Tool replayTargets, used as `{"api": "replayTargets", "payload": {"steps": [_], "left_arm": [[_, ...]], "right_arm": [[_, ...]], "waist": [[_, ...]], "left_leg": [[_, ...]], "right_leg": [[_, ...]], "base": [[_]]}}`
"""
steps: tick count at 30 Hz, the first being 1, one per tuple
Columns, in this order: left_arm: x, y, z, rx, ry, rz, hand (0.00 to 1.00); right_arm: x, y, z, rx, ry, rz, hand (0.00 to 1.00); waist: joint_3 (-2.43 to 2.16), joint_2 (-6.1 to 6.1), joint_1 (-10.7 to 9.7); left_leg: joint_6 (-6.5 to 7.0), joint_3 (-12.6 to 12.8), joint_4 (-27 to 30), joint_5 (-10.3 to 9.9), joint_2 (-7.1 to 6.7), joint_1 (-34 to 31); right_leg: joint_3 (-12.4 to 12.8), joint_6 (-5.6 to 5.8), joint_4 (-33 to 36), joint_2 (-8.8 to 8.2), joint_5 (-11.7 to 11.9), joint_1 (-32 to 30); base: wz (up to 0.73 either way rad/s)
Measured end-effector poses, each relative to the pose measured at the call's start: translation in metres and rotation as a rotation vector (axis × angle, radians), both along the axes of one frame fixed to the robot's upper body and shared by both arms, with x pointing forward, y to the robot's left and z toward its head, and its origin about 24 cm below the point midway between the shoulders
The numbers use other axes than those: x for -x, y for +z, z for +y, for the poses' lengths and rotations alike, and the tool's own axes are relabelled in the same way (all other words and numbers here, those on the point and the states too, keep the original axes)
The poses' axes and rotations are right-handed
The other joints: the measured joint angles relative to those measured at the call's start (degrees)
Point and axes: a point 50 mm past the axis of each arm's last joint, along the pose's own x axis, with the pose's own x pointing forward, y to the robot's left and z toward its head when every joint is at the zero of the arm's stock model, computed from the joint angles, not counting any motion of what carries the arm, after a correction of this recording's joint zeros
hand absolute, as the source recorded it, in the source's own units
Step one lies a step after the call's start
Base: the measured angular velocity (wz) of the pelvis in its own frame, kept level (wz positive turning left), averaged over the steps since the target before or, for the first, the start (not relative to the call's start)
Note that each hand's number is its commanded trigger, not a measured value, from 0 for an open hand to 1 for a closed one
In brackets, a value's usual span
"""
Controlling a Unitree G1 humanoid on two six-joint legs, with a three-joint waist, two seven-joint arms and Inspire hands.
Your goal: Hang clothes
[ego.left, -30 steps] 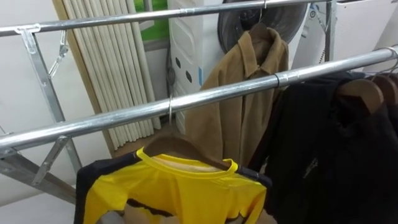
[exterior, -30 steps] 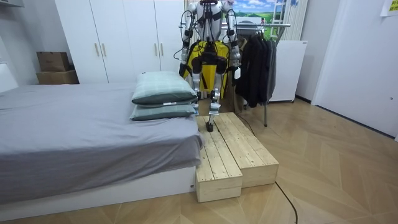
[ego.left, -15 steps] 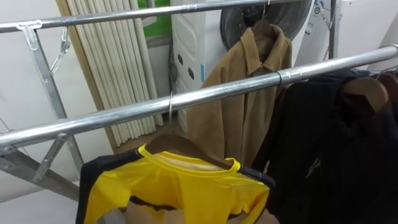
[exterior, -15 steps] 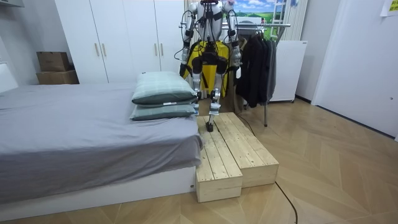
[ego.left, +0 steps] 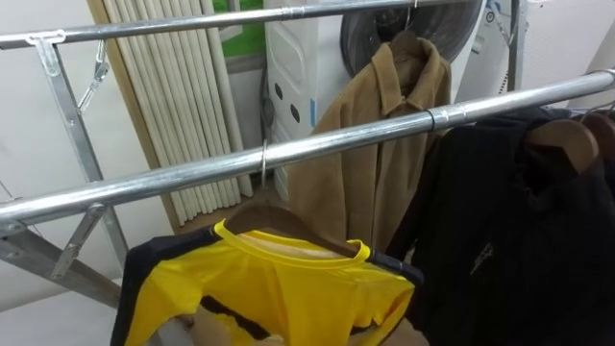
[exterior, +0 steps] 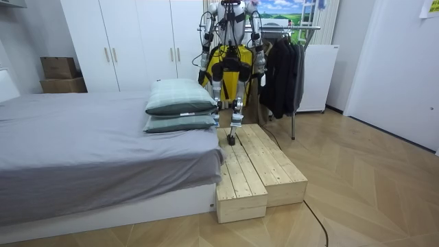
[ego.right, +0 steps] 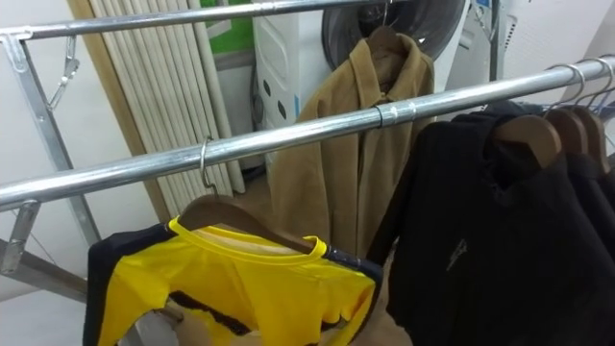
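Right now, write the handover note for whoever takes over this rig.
Left hand and right hand: low beside the yellow shirt, too small to read open or shut.
Shirt: on a wooden hanger, hook over the near rail, left of the black jackets.
Done: shirt hung.
Left: confirm both hands are free of the shirt, then probably step back.
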Motion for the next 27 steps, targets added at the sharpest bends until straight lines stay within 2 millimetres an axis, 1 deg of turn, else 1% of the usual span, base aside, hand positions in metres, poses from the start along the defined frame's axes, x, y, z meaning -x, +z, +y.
{"api": "replayTargets", "payload": {"steps": [11, 14, 19, 25, 27], "left_arm": [[-0.003, 0.000, -0.002, -0.009, -0.016, -0.010, 0.00], [-0.006, 0.000, -0.002, -0.015, -0.021, -0.016, 0.00], [-0.006, 0.000, -0.003, -0.013, -0.029, -0.016, 0.00], [-0.006, 0.000, -0.003, 0.029, -0.010, -0.018, 0.00], [-0.005, -0.001, -0.003, 0.056, 0.018, -0.018, 0.00]], "right_arm": [[-0.002, 0.000, 0.001, 0.019, 0.025, -0.003, 0.00], [-0.003, 0.000, 0.002, 0.019, 0.027, -0.006, 0.00], [-0.005, 0.000, 0.002, 0.017, 0.031, -0.016, 0.00], [-0.007, 0.000, 0.006, -0.016, 0.047, -0.026, 0.00], [-0.012, 0.000, 0.006, -0.005, 0.098, -0.031, 0.00]], "waist": [[0.03, 0.24, -0.04], [0.08, 0.23, -0.06], [0.22, 0.28, 0.03], [0.10, 0.13, 0.10], [0.19, 0.27, 0.13]], "left_leg": [[-0.10, -0.08, -0.29, -0.08, 0.10, -0.08], [-0.11, -0.04, -0.51, -0.08, 0.29, 0.12], [-0.11, -0.05, -0.43, -0.07, 0.31, -0.07], [-0.13, 0.01, 0.09, -0.09, 0.39, -0.50], [-0.14, -0.07, 0.27, -0.07, 0.44, -0.80]], "right_leg": [[-0.11, -0.17, 0.03, 0.03, 0.10, 0.04], [-0.66, -0.18, -0.08, 0.12, 0.10, -0.06], [-0.67, -0.22, -0.10, 0.14, 0.12, -0.22], [-0.67, -0.31, -0.11, 0.15, 0.17, -0.34], [-0.79, -0.40, -0.05, 0.17, 0.18, -0.70]], "base": [[0.00], [0.07], [0.01], [0.00], [0.00]]}}
